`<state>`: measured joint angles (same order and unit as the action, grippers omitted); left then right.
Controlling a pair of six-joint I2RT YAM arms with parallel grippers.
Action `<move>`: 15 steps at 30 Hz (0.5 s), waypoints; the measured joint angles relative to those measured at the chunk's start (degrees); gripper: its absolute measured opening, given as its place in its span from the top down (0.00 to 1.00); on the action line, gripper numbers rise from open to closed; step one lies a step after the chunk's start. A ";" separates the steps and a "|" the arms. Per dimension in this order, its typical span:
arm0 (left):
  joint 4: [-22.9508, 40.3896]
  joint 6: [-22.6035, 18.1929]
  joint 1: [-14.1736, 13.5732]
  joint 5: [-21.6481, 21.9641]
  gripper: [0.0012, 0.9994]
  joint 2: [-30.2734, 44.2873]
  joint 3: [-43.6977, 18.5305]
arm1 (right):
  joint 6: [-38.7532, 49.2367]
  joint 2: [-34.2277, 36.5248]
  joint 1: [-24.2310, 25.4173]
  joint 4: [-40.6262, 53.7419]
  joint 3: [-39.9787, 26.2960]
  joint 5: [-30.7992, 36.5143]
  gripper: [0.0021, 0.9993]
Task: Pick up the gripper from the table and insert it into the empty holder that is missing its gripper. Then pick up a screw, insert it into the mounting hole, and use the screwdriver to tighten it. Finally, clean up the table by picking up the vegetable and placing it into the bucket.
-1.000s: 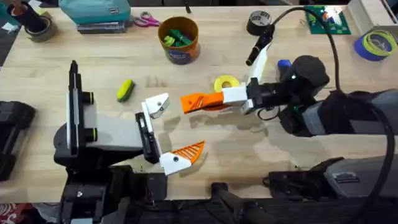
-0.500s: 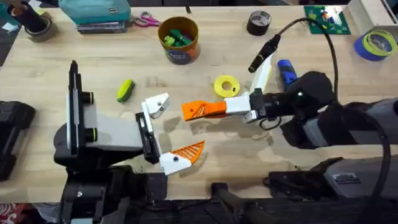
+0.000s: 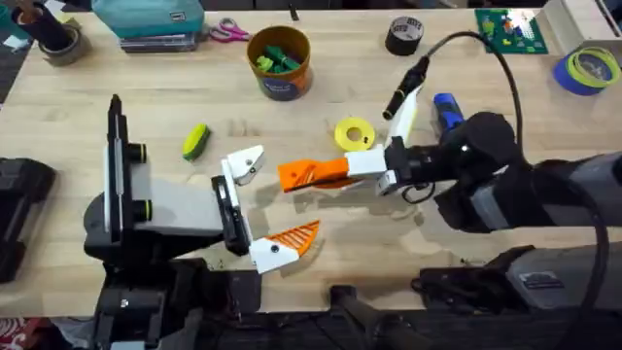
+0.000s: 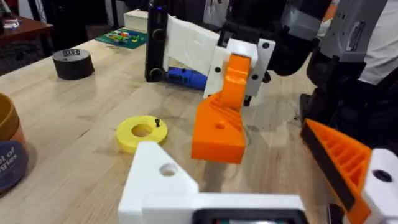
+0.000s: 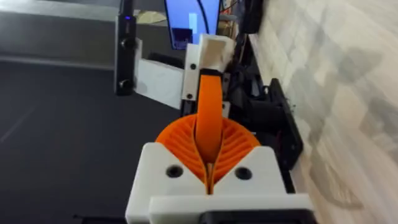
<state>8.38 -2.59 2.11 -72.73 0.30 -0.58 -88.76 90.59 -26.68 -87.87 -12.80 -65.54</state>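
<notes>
Table (image 3: 330, 87): pale wood planks across the overhead frame.
Upper left: tape roll (image 3: 60, 44), teal case (image 3: 148, 19), pink scissors (image 3: 229, 32).
Upper centre: bucket (image 3: 280, 62) standing upright, green pieces inside.
Upper right: black tape roll (image 3: 404, 35), green board (image 3: 509, 29), blue-and-yellow roll (image 3: 589, 68).
Left of centre: vegetable (image 3: 195, 140) lying alone, well apart from the bucket.
Centre: yellow spool (image 3: 354, 134) lying flat.
Right of spool: screwdriver (image 3: 447, 111), partly hidden by an arm.
</notes>
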 joint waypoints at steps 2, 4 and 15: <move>0.00 0.00 0.00 0.00 0.01 0.00 0.00 | -0.57 0.00 -0.74 0.01 -1.14 0.00 0.99; 0.00 0.00 0.00 0.00 0.01 0.01 0.00 | -1.38 0.00 -1.54 -0.03 -2.37 0.08 0.99; 0.00 0.02 0.00 0.00 0.01 0.00 0.00 | -5.91 0.00 -3.18 -0.03 -6.59 0.22 0.99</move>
<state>8.38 -2.57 2.11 -72.73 0.30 -0.58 -94.67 90.59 -29.87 -87.90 -19.40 -65.32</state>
